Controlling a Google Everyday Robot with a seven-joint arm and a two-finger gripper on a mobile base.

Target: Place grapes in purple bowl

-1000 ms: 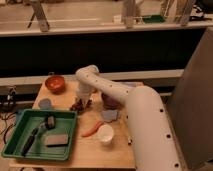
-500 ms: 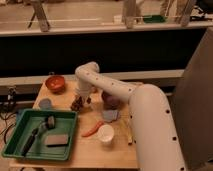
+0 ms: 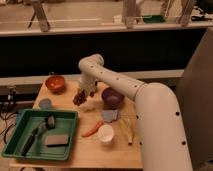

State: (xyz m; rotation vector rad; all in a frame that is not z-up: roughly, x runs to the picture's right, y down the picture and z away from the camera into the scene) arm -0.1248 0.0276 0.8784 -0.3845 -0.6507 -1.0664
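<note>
- Reaching over the table [image 3: 119,151] from its right edge, the white arm [image 3: 154,104] is bent toward the back edge.
- The green tray [image 3: 19,131] is set at the front left corner.
- The purple bowl [image 3: 112,97] is placed near the middle, closer to the back edge.
- The grapes [image 3: 80,98] are seen just left of the purple bowl, apart from it.
- The gripper [image 3: 86,91] is holding the grapes above the table; how far it is open cannot be told.
</note>
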